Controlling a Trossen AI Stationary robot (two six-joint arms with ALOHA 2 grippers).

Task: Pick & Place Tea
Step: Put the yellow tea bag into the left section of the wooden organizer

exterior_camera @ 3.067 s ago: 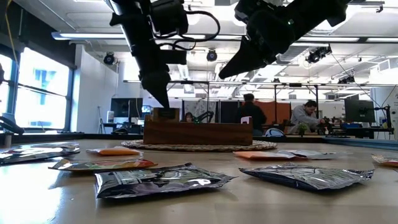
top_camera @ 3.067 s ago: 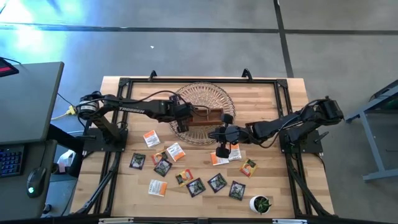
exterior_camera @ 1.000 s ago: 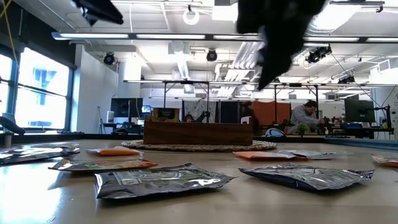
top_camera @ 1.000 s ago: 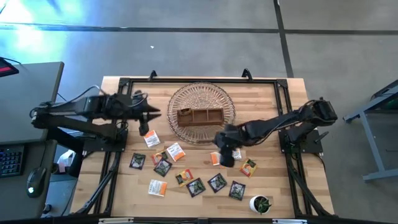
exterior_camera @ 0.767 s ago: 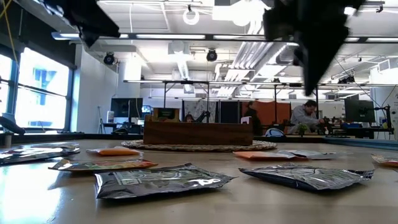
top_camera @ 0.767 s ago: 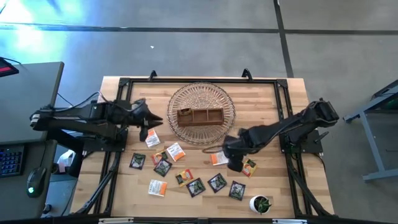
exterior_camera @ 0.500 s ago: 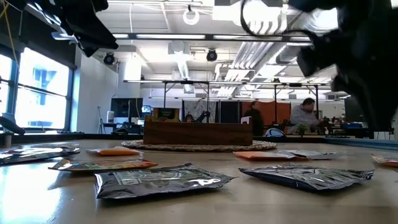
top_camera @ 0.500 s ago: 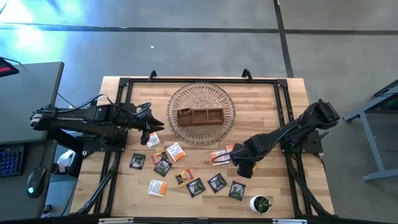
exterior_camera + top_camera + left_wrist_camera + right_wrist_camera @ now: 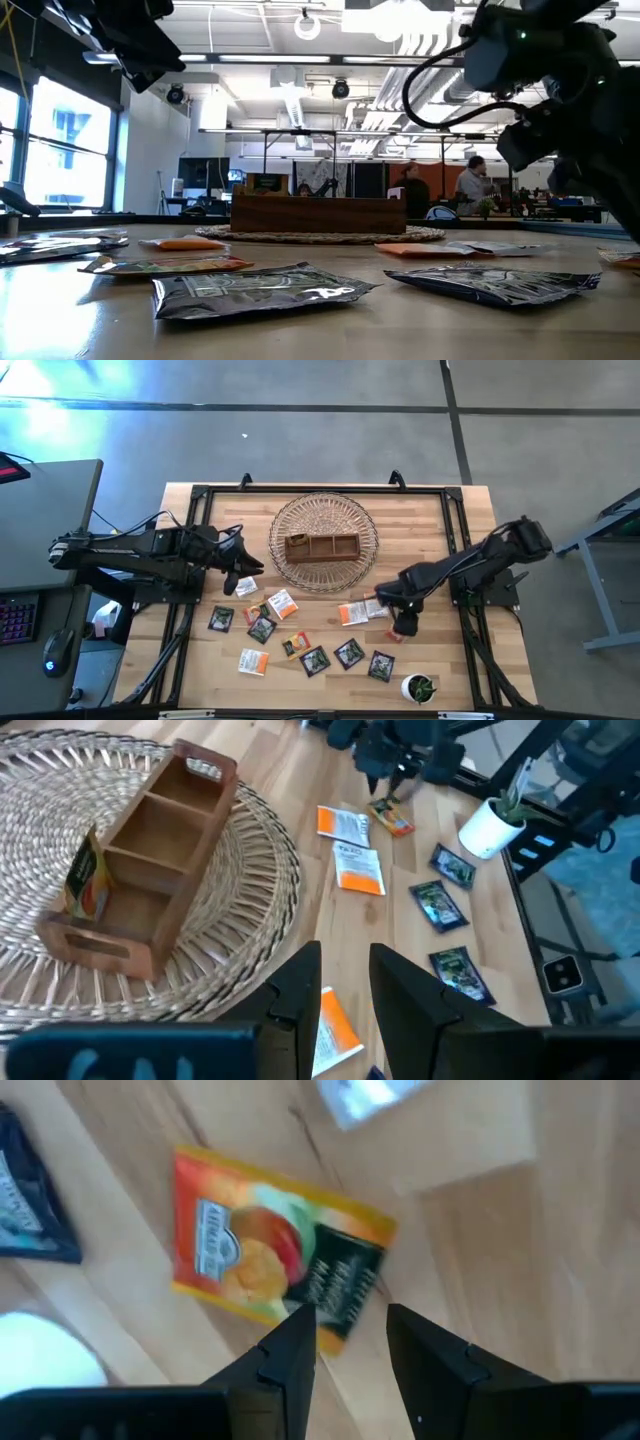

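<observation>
The right pincer (image 9: pixel 347 1330) is poised, jaws parted and empty, above a yellow-red tea sachet (image 9: pixel 275 1250); the left pincer (image 9: pixel 342 975) is likewise parted, empty, near the wooden tray (image 9: pixel 140 860).

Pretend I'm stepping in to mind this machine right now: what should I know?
Left gripper: open, empty, hovering over an orange-and-white tea packet left of the woven mat.
Right gripper: open, empty, directly above a yellow-red packet on the table's right side.
Done: one packet stands in an end compartment of the wooden tray.
Left: about a dozen packets lie loose on the table.
</observation>
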